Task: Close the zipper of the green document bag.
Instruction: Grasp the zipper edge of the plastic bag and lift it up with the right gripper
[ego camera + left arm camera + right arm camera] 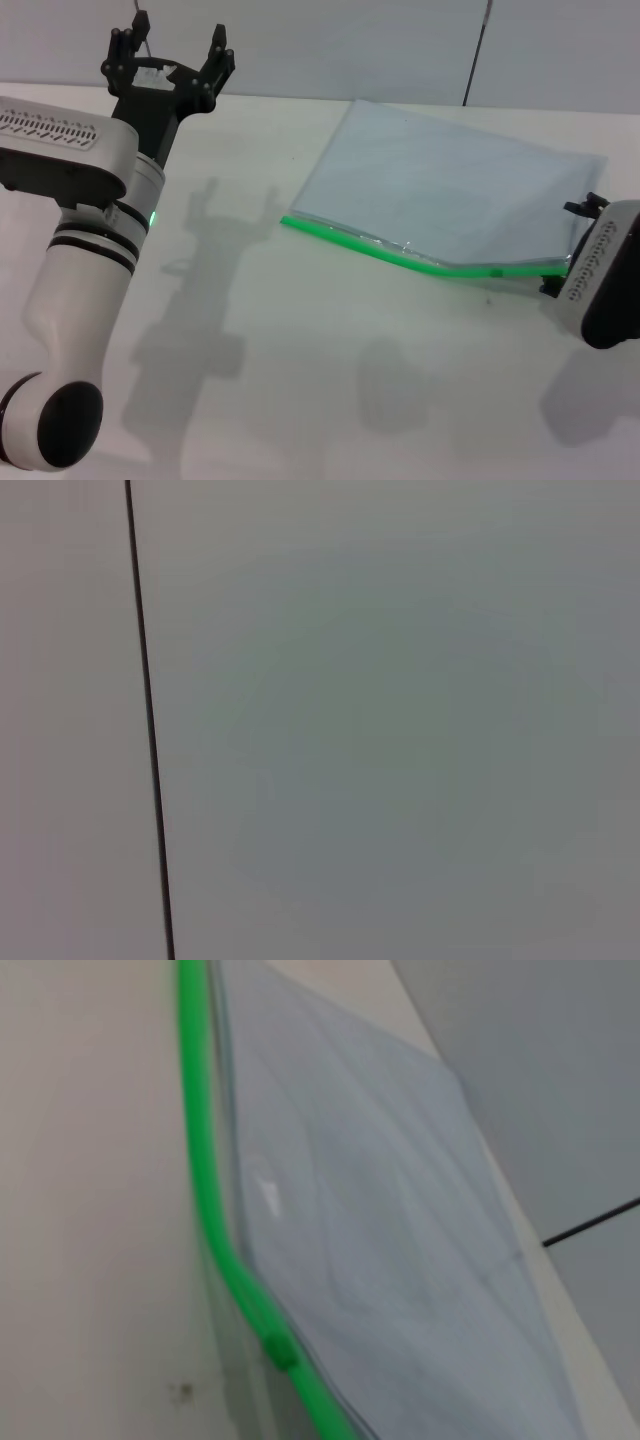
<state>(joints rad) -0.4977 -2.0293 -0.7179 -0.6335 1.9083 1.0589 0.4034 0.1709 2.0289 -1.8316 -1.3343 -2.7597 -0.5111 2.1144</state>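
The green document bag lies flat on the white table, pale and translucent. Its zipper, a bright green strip, runs along the bag's near long edge, with a small slider close to the right end. My right gripper sits at the bag's right end, by the end of the zipper. The right wrist view looks along the zipper and shows the slider and the bag. My left gripper is raised at the far left, open and holding nothing, well away from the bag.
A grey wall with a dark seam rises behind the table. The left wrist view shows only that wall and a seam. Bare white tabletop spreads in front of the bag.
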